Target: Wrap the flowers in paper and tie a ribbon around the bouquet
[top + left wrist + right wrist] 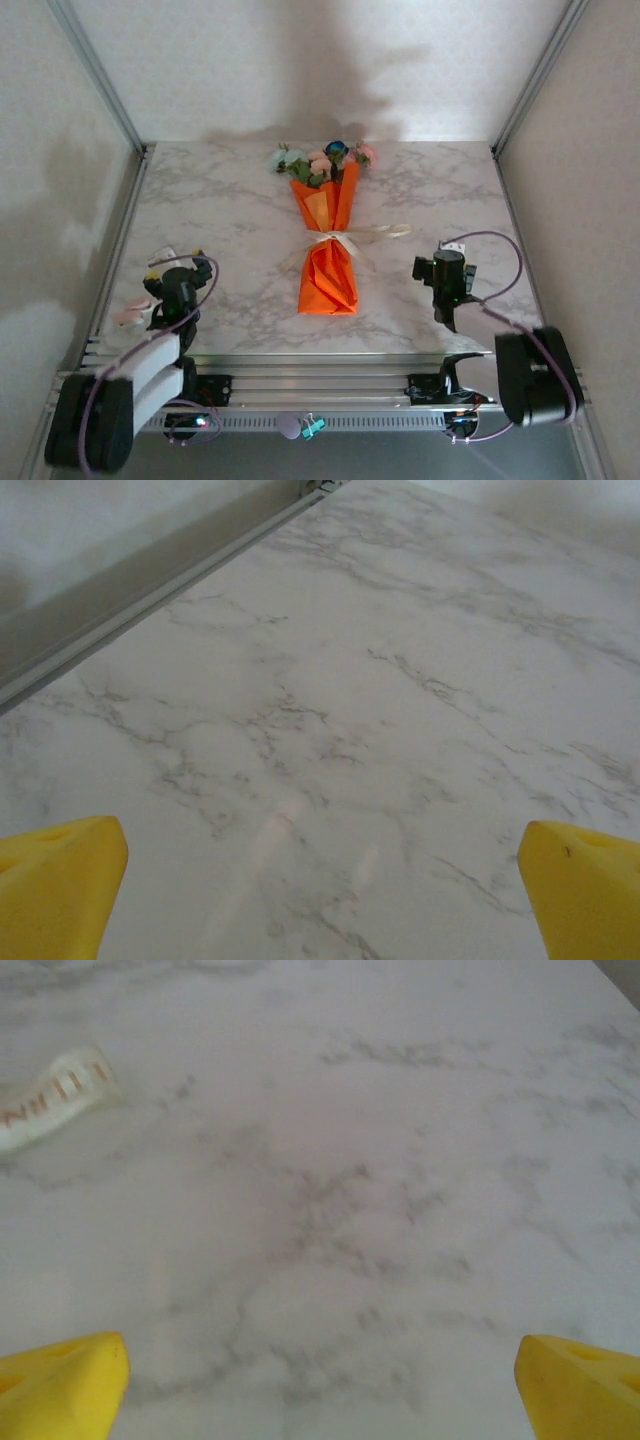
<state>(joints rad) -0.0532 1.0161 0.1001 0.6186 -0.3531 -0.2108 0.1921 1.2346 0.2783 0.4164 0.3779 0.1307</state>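
- The left gripper point(178, 258) and right gripper point(450, 255) are over the left and right sides of the table point(220, 200), jaws wide apart on each, holding nothing.
- The bouquet point(328, 255) lies mid-table between them, well apart from both; the right looks slightly nearer.
- Its long axis runs straight away from the bases, flowers point(325, 158) at the far end.
- The paper point(328, 285) forms a snug orange cone; the ribbon point(345, 238) is knotted at its waist, one tail trailing rightward.
- In the right wrist view a pale strip point(55, 1095) is probably that tail, though it is blurred.
- Wrapping and tying look done.
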